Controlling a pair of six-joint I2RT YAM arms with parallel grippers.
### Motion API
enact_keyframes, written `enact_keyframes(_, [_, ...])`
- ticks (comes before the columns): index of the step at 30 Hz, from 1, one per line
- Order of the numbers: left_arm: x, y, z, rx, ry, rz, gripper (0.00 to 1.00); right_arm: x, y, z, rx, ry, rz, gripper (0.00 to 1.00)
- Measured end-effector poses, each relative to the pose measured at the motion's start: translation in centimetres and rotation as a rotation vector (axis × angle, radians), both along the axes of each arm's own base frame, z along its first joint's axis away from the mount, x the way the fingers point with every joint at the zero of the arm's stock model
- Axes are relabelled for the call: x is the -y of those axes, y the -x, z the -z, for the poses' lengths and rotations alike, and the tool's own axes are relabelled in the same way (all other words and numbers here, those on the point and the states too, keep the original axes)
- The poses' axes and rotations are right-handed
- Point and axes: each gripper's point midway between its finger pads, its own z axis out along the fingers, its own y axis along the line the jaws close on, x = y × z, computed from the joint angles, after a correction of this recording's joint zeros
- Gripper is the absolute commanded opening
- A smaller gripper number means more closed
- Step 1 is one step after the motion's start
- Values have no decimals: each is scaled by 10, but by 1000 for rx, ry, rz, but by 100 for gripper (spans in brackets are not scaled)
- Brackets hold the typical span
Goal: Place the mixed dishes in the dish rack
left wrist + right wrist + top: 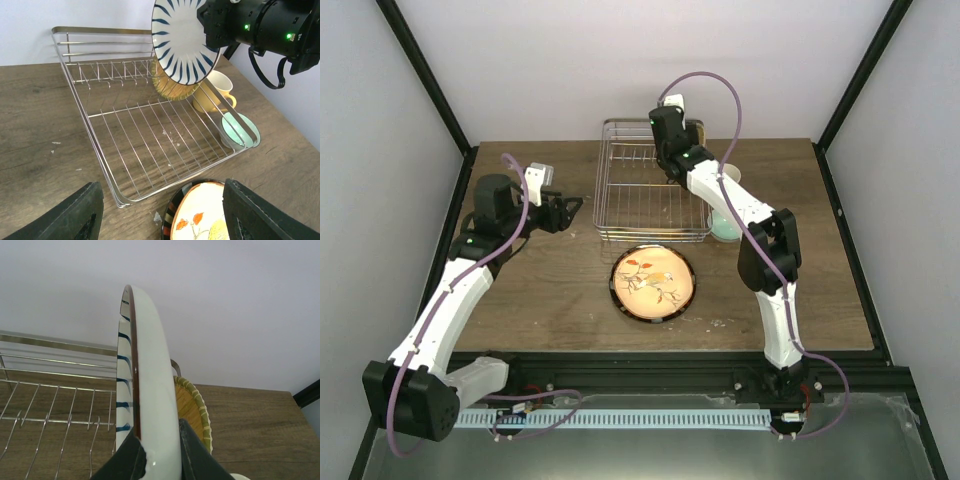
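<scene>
The silver wire dish rack point(603, 185) stands at the back middle of the table and also shows in the left wrist view point(85, 125). My right gripper point(157, 450) is shut on the rim of the white plate with dark radial stripes point(150, 390), holding it on edge above the rack's back right corner point(182, 40). The woven yellow-tan plate point(170, 89) stands upright in the rack just behind it. The yellow mug point(212, 95) and the mint-green bowl point(725, 228) sit outside the rack's right side. The dark-rimmed plate point(653, 281) lies flat before the rack. My left gripper point(570, 212) is open and empty, left of the rack.
The rack's front left corner point(117, 197) is close ahead of my left gripper point(162, 200). The right arm point(750, 220) reaches over the mug and bowl. Black frame posts stand at both back corners of the table.
</scene>
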Motion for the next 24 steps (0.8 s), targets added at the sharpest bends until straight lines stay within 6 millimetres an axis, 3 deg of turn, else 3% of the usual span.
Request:
enact_keyframes(14, [2,-1,4,-7,-7,7,67,-12,-1,-21,57,-11,-27,1])
enact_keyframes(18, [2,-2,5,-9,-12,3,67,-13,-3,-13,46,-11,-25,1])
enact_keyframes(24, [2,-2,6,-10,-14,2,67,-18,-9,21,-9,-7,-24,1])
